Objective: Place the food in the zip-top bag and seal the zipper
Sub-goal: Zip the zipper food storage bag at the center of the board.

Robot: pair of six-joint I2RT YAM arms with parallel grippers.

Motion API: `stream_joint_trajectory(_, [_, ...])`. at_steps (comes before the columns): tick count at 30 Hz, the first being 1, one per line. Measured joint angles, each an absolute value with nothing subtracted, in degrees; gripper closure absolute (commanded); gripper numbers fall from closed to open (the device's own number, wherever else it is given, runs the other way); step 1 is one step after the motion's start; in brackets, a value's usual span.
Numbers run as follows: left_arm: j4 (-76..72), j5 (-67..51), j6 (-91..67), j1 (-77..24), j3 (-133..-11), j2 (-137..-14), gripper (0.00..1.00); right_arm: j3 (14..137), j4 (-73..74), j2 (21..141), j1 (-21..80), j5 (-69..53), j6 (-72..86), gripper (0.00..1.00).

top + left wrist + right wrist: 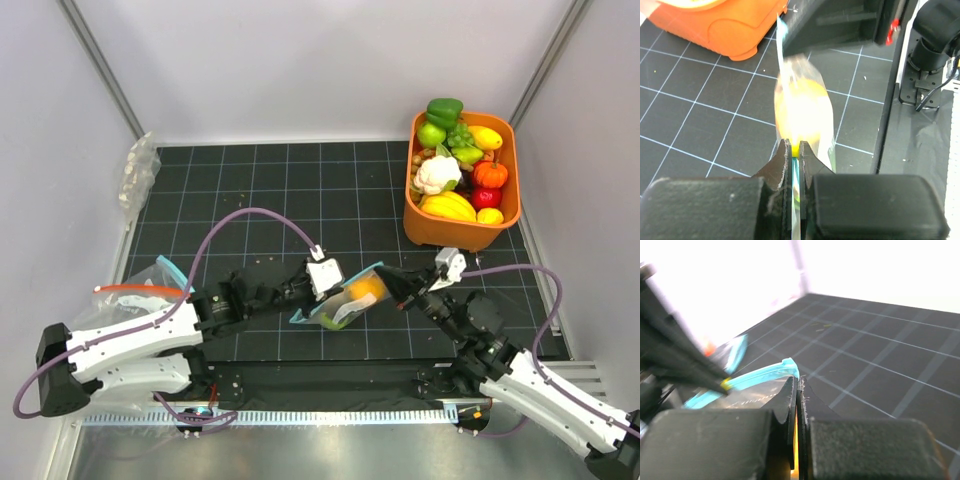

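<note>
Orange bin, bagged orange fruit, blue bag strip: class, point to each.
orange bin (455, 236), top view, near wall.
orange fruit (800, 107), left wrist view, its middle, through plastic.
blue strip (760, 379), right wrist view, its curved middle.

Clear zip-top bag, teal-blue zipper. Inside, fruit glossy orange-yellow. Black mat, thin white grid lines. Orange bin. White left arm, white right arm, black joints; 2 purple cables.

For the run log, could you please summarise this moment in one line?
left gripper: shut on zip-top bag | right gripper: shut on zip-top bag | orange-yellow fruit: inside bag
</note>
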State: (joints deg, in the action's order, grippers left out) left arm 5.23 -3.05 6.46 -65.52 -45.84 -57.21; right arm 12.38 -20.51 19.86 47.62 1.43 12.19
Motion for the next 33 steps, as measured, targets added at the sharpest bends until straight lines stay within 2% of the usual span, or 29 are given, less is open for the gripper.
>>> stream_joint_trajectory(5, [5.0, -2.3, 6.0, -65.5, -45.8, -58.7, 1.00, 12.0, -15.5, 14.9, 47.7, 16.0, 14.2, 0.99])
stream_joint_trajectory(14, [4.8, 0.2, 5.2, -65.5, -45.8, -59.3, 1.00, 12.0, -7.8, 13.2, 48.2, 36.7, 20.3, 0.99])
stream_joint_trajectory(21, [2.8, 1.2, 4.5, -65.5, -45.8, -59.7, 1.00, 12.0, -4.5, 8.6, 48.8, 42.2, 23.7, 0.99])
stream_joint_trajectory(33, [1.9, 2.4, 1.4, -64.0, -45.8, -60.2, 1.00, 12.0, -2.2, 6.2, 49.0, 44.6, 25.5, 0.99])
